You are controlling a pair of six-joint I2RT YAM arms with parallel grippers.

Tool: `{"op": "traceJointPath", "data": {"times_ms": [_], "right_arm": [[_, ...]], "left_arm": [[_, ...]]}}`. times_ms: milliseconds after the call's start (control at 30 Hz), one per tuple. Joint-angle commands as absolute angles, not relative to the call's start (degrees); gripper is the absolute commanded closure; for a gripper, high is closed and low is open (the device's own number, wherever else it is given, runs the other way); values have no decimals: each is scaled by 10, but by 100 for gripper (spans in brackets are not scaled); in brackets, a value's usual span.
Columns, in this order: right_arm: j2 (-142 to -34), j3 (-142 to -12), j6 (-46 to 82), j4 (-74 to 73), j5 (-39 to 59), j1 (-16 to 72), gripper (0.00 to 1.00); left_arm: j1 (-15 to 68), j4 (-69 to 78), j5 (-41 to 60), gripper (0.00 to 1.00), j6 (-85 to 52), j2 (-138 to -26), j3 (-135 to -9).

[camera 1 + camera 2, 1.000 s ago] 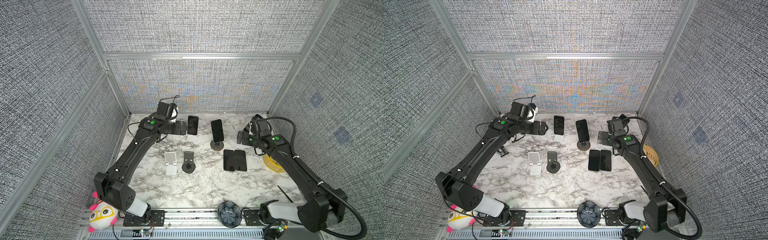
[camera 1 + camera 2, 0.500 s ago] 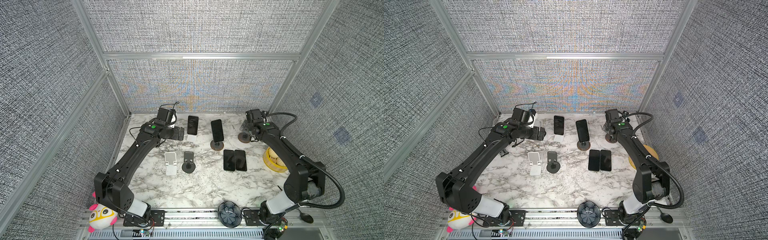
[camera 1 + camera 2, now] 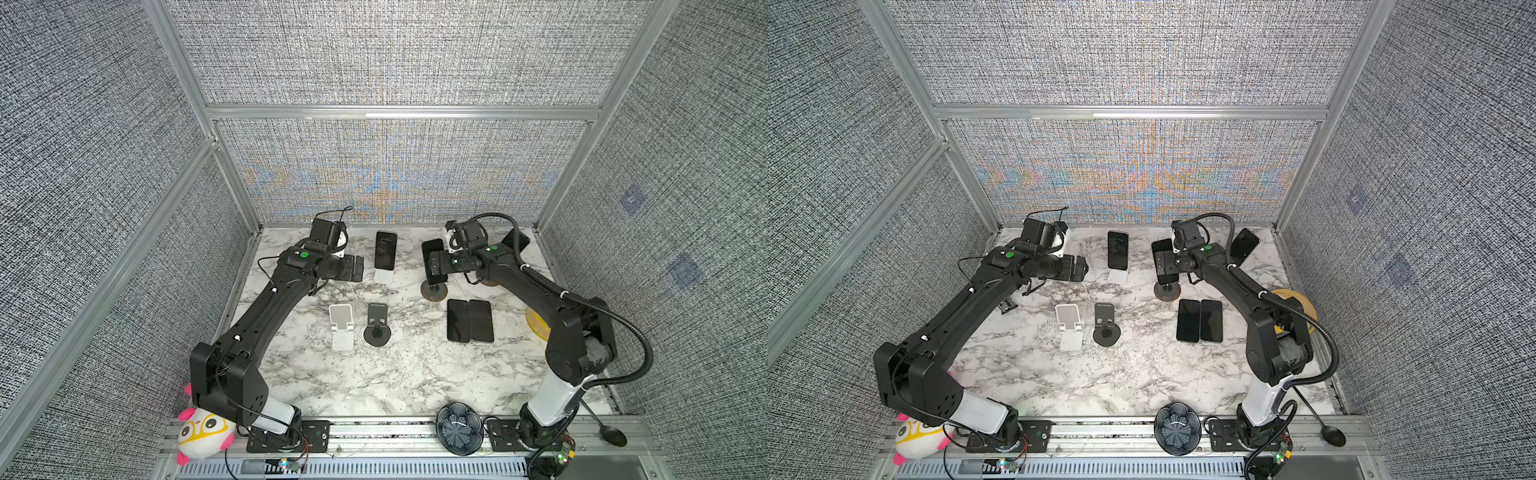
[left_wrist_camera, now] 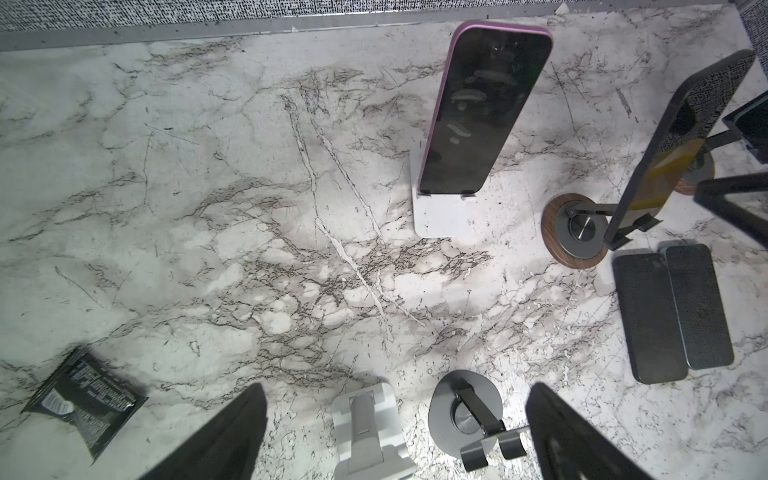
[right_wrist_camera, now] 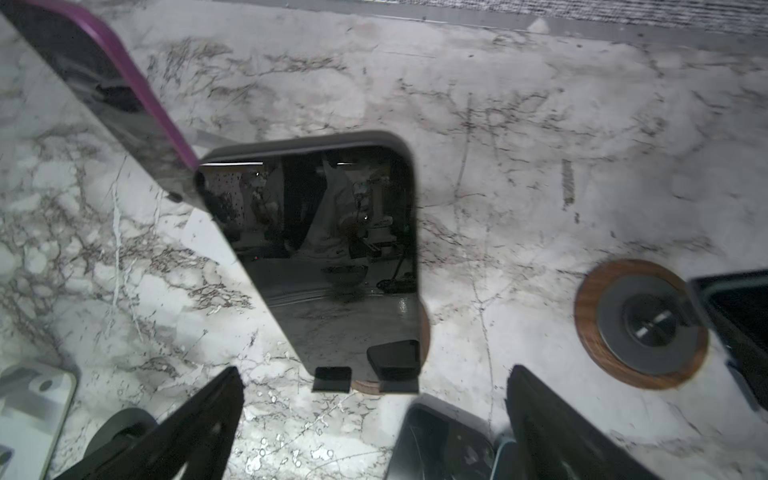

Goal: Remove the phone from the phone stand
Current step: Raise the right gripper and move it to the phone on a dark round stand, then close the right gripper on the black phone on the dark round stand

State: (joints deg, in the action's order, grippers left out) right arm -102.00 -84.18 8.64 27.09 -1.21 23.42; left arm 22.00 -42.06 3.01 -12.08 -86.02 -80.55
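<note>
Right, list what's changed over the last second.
The right gripper swung in toward the middle of the table and is now open at the dark phone on its wood-based stand, not gripping it yet. The left gripper stayed open and barely shifted. Nothing else moved.

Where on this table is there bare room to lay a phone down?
Widest bare marble: the front, bordered by the empty white stand, the two flat phones and the black bowl. Crowded: back right, where the open right gripper hovers by the wood-based stands.
</note>
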Motion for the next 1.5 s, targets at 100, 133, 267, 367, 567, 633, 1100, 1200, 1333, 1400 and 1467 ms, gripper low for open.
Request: {"op": "traceJointPath", "data": {"times_ms": [100,133,267,367,567,633,1100,1200,1333,1400,1467], "right_arm": [[-1050,-869,51,267,5,238,1],[-1054,-871,53,268,7,238,1],[-1064,-877,58,266,13,242,2],[-1073,-889,72,272,18,247,5],[-1085,-897,79,280,-3,248,7],[-1085,-900,81,285,-6,249,7],[-1102,-914,82,292,-24,248,6],[-1102,-914,82,290,-24,248,7],[-1105,-915,81,291,-26,247,9],[-1105,-915,84,289,-21,248,10],[-1106,-918,85,290,-20,249,11]], "left_arm": [[218,-413,28,2,-117,-859,-804],[217,-413,27,1,-116,-860,-804],[216,-416,30,2,-115,-863,-806],[215,-416,31,2,-116,-865,-806],[213,-418,31,2,-114,-863,-805],[213,-417,33,2,-114,-864,-806],[209,-418,37,2,-113,-862,-806],[210,-418,37,2,-113,-861,-806],[209,-419,37,2,-113,-861,-806],[209,-418,38,2,-112,-860,-806],[209,-419,40,2,-113,-859,-806]]}}
